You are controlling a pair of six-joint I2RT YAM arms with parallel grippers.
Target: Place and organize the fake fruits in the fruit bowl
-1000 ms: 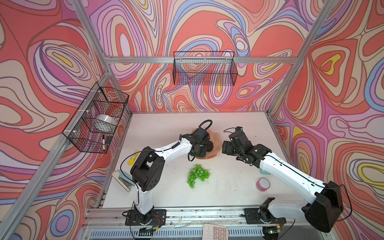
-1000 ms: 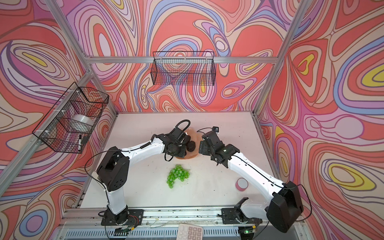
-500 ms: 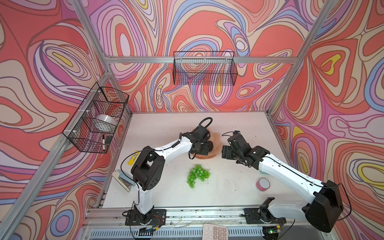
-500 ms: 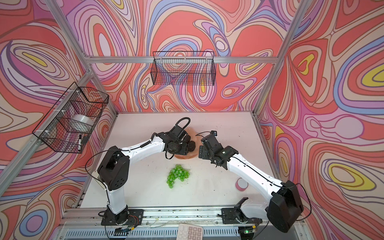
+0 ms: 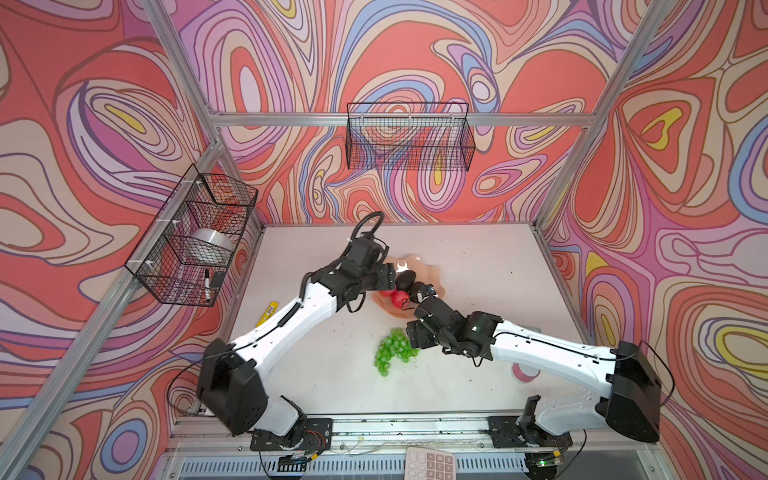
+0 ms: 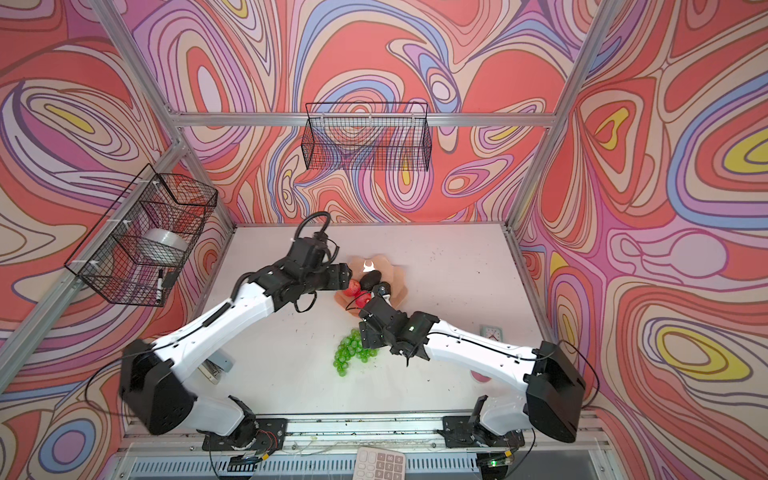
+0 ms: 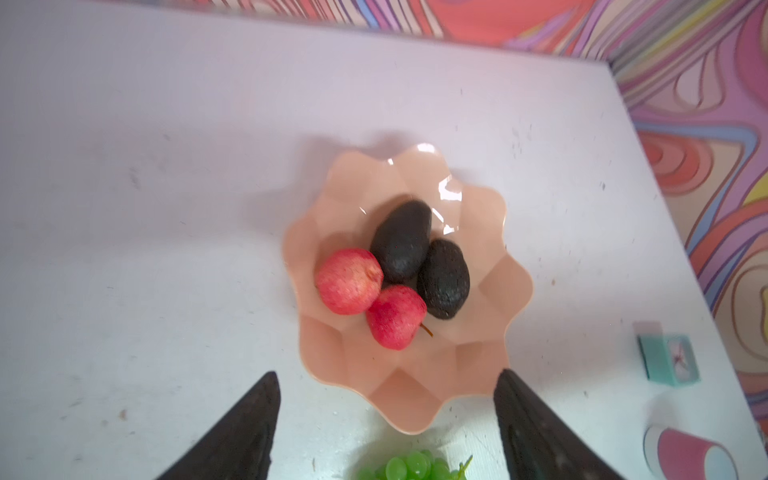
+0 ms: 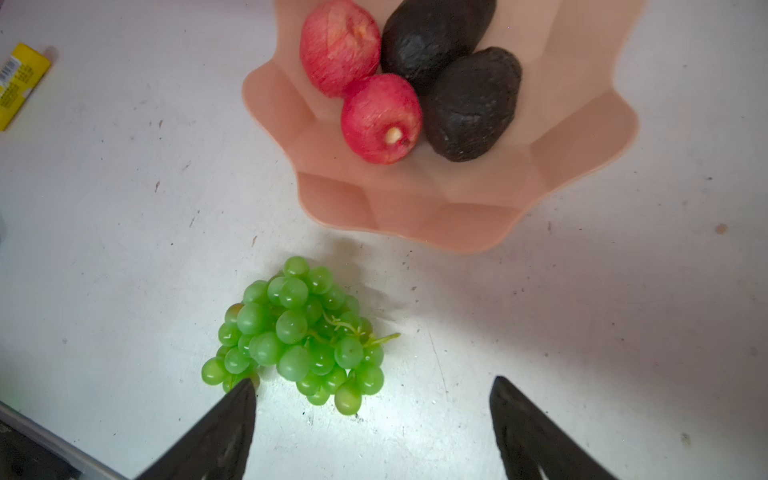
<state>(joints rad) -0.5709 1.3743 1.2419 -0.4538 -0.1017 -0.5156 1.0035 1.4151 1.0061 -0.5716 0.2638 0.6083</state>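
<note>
The peach-pink fruit bowl [image 5: 411, 264] [image 7: 478, 361] [image 8: 415, 203] stands mid-table. In it lie two red apples [image 7: 349, 280] [image 7: 397, 316] and two dark avocados [image 7: 401, 239] [image 7: 442, 278], all touching. The green grapes [image 5: 392, 351] [image 6: 351, 353] [image 8: 295, 332] lie on the table just in front of the bowl. My left gripper [image 5: 390, 282] [image 7: 388, 374] hangs open and empty at the bowl's left edge. My right gripper [image 5: 415, 338] [image 8: 374, 381] is open over the table, with one fingertip [image 8: 245, 395] at the edge of the bunch.
Black wire baskets hang on the back wall [image 5: 409, 139] and the left wall [image 5: 195, 232]. A yellow tube [image 5: 269, 312] lies at the left and a stapler [image 6: 216, 365] at the front left. A teal clock [image 6: 492, 332] and a pink tape roll [image 5: 524, 372] sit on the right.
My left gripper has opened and risen at the bowl's left edge. The right gripper has moved from beside the bowl toward the front, over to the grapes.
</note>
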